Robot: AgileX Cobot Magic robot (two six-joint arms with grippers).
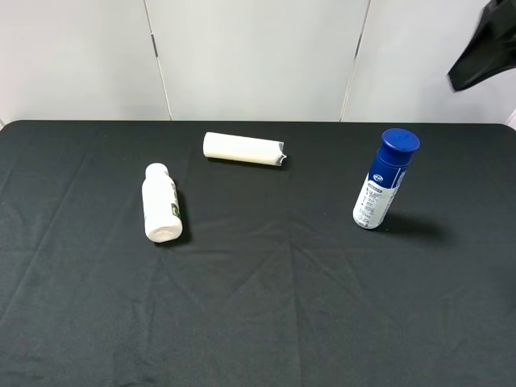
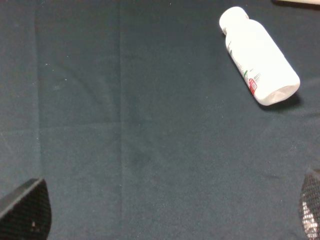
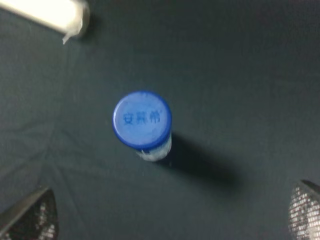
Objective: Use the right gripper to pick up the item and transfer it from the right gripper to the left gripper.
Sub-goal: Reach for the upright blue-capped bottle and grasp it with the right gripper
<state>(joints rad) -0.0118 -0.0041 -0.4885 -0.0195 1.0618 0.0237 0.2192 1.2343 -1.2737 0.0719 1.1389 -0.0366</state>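
The item, a slim white bottle (image 1: 384,181) with a large blue cap and a blue-and-white label, stands upright on the black cloth at the right. In the right wrist view I look down on its blue cap (image 3: 142,120). My right gripper (image 3: 167,215) is open and empty, above the bottle, with its fingertips (image 3: 30,217) wide apart. A black part of the right arm (image 1: 484,50) shows at the top right corner of the exterior view. My left gripper (image 2: 167,212) is open and empty over bare cloth. It is out of the exterior view.
An all-white capped bottle (image 1: 160,202) lies on its side at the left; it also shows in the left wrist view (image 2: 260,55). A plain white tube (image 1: 243,149) lies at the back middle, and its end shows in the right wrist view (image 3: 47,12). A black cloth (image 1: 266,306) covers the table.
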